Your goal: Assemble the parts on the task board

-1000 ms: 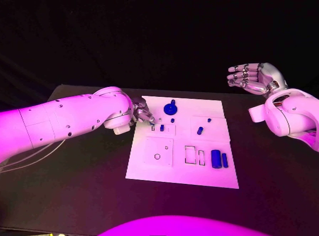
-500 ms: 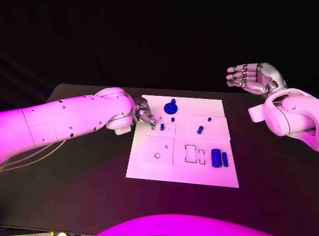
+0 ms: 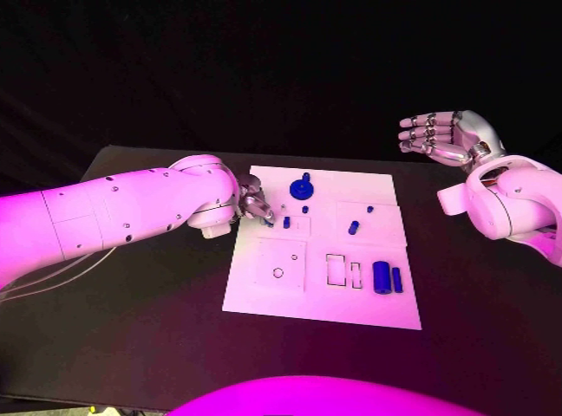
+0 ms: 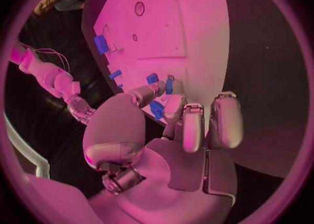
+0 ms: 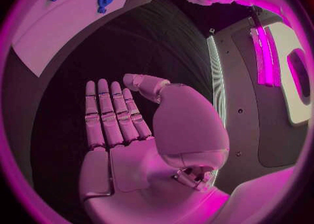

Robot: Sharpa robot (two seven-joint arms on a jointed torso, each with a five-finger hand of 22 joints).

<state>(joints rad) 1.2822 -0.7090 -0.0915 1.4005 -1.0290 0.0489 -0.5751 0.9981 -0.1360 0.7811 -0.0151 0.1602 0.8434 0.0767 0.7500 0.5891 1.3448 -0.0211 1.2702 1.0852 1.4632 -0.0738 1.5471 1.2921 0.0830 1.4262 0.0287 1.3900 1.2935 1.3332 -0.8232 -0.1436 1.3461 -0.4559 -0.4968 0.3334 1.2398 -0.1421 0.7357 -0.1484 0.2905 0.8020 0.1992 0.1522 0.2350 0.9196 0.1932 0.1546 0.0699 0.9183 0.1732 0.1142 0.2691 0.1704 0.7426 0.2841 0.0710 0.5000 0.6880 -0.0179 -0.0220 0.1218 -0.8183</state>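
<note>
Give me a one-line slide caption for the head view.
Left hand works at the task board's far left edge beside small blue parts, while the right hand waits raised, holding nothing.

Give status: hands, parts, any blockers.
Left hand at the task board far-left corner, fingertips by a small blue part; hold unclear. Right hand raised off the board, empty, fingers apart. Nothing in the way.
</note>
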